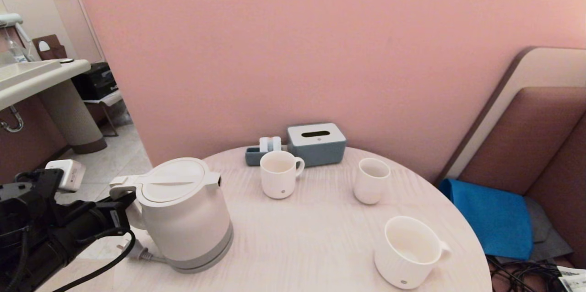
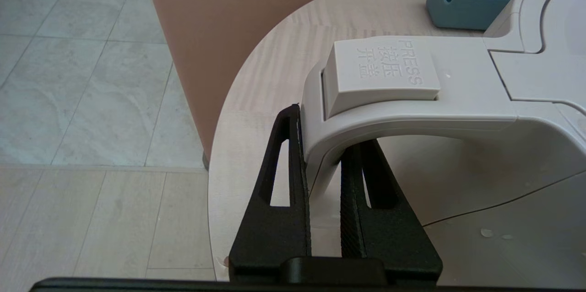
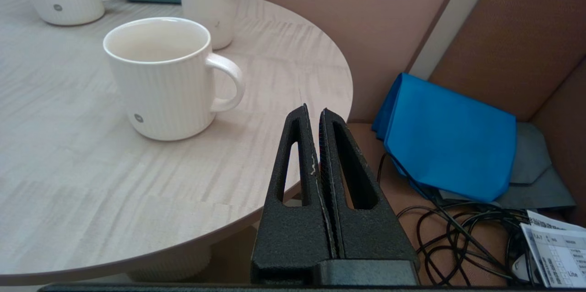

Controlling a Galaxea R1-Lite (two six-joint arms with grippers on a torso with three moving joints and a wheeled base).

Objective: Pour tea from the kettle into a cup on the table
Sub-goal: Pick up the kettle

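Kettle (image 1: 185,214) sits near-left on the counter (image 1: 297,241) — left pincer (image 2: 320,145) pinching its handle; cup (image 1: 407,251) stands near-right, right pincer (image 3: 316,118) pressed together beside the counter's edge.

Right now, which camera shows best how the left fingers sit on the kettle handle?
The left wrist view: both left fingers are closed on the kettle handle, one on each side. The head view shows the kettle whole, but the grip only from afar. The right wrist view shows no kettle.
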